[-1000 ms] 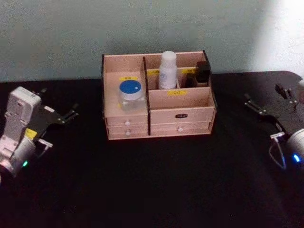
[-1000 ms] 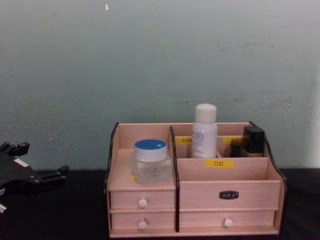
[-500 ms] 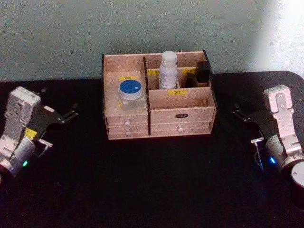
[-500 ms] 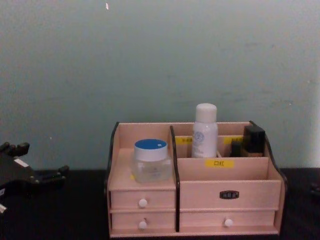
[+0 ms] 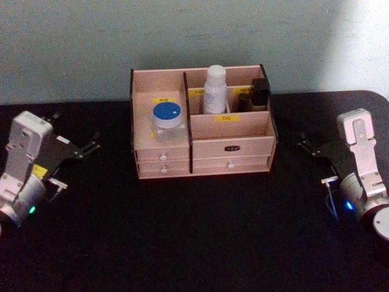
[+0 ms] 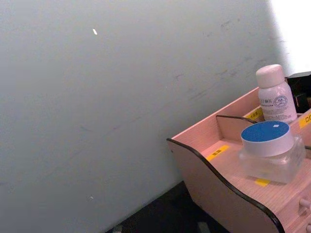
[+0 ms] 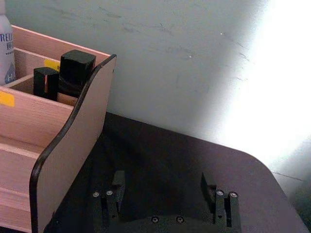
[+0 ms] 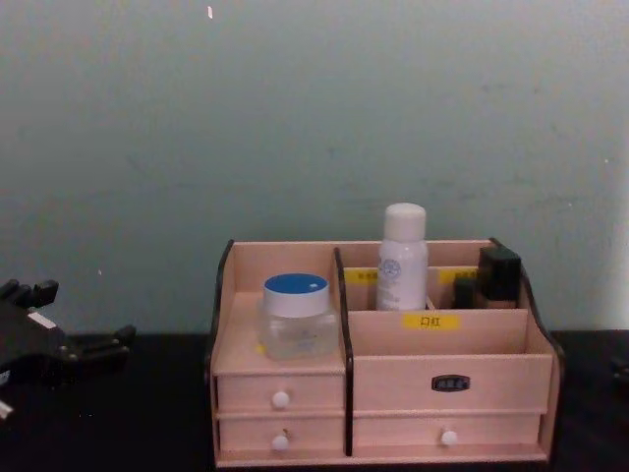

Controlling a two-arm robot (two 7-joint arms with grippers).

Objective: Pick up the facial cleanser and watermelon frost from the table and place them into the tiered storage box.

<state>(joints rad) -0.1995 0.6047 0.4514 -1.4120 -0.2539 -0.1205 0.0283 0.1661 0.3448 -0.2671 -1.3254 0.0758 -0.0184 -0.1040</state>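
Since a second ago the right gripper (image 5: 307, 145) has been drawn in from the far right edge of the head view and is now parked over the tabletop (image 5: 200, 231) to the right of the tiered storage box (image 5: 231, 148), well apart from it; over the last half second almost nothing has shifted. On the other side the left gripper (image 5: 90, 146) is held over the dark surface left of the box, also well apart.

Both grippers are empty. In the right wrist view the right gripper's two black fingers (image 7: 114, 191) are seen standing apart with nothing between them. The left gripper's prongs look spread in the head view, though they are small and dark against the cloth, so this is said with some reserve.

Inside the box several items are already seated. A clear jar with a blue lid (image 5: 167, 121) stands upright in the left compartment, above the left pair of drawers. A white bottle (image 5: 214, 90) stands upright in the rear middle compartment, and black containers (image 5: 259, 92) are lodged in the rear right compartment beside it. Which of these is the facial cleanser and which the watermelon frost cannot be read from the labels.

Nothing loose is seen lying on the tabletop around the box. By that evidence the placing is judged done and the arms withdrawn, so no further grasp seems called for.
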